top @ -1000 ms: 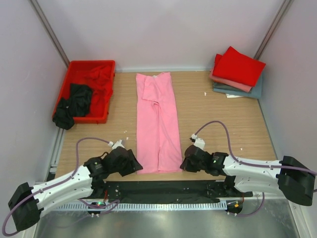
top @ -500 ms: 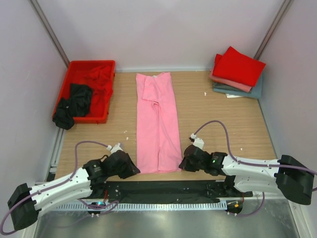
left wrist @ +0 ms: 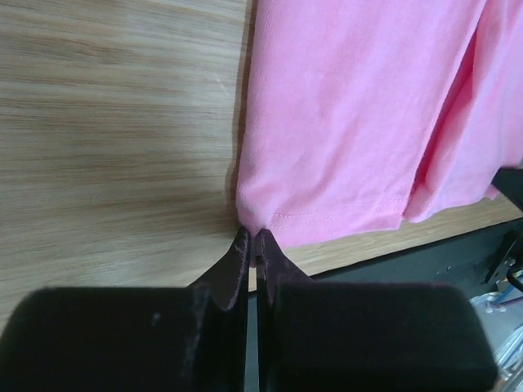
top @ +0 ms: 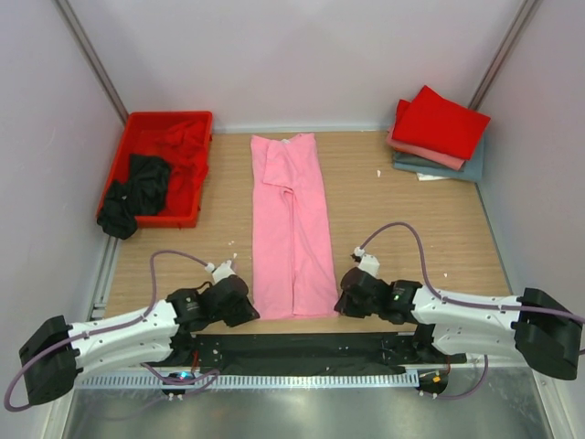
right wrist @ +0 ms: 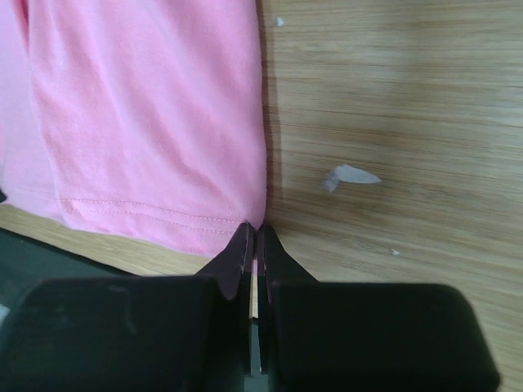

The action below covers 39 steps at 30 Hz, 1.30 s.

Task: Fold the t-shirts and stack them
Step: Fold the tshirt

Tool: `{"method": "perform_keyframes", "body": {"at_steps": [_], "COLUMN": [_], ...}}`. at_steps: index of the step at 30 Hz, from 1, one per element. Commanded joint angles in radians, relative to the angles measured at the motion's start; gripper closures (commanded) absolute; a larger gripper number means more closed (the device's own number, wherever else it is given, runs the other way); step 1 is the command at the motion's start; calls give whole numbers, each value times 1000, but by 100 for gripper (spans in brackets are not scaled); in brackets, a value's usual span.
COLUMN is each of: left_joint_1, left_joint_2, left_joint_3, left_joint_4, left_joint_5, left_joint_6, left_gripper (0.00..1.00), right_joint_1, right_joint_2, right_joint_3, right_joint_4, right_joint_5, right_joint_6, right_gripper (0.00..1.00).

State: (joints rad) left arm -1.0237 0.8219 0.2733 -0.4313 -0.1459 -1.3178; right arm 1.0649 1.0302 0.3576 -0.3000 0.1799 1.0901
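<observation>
The light pink t-shirt (top: 291, 219), folded into a long narrow strip, is being borne flat at the middle of the table (top: 411, 229), its hem nearest. The near left hem corner is being pinched by the closed left gripper (left wrist: 252, 238), the near right corner by the closed right gripper (right wrist: 252, 233). A stack of folded t-shirts (top: 439, 128) is being seen far right, and crumpled t-shirts (top: 146, 174) are being held in the red tray (top: 137, 121) far left.
</observation>
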Motion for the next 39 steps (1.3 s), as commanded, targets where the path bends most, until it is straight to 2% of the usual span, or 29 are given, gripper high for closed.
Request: {"method": "perform_keyframes", "body": {"at_steps": [1, 6, 10, 17, 20, 28, 34, 39], "left_joint_1": [-35, -36, -36, -16, 34, 260, 405, 474], "left_joint_2": [19, 40, 77, 198, 230, 339, 506, 630], "left_joint_3": [39, 150, 213, 458, 535, 717, 817, 872], "left_joint_4": [-89, -162, -191, -279, -304, -284, -247, -205], "left_joint_5": [-44, -53, -107, -190, -201, -121, -96, -34], "left_joint_6": [26, 74, 118, 239, 299, 475, 574, 608], "left_gripper": [100, 100, 98, 98, 98, 98, 99, 100], "right_joint_1": [6, 6, 3, -49, -97, -290, -390, -436], "right_joint_2": [-4, -33, 22, 134, 143, 260, 399, 522], "right_joint_3": [56, 167, 259, 388, 440, 635, 779, 882], "right_joint_4": [-172, -246, -269, -269, -254, -234, -205, -208], "right_joint_5": [102, 165, 216, 240, 231, 164, 87, 43], "right_joint_6": [-30, -90, -151, -260, -324, -504, -590, -644], "right_gripper": [99, 99, 99, 99, 99, 99, 99, 99]}}
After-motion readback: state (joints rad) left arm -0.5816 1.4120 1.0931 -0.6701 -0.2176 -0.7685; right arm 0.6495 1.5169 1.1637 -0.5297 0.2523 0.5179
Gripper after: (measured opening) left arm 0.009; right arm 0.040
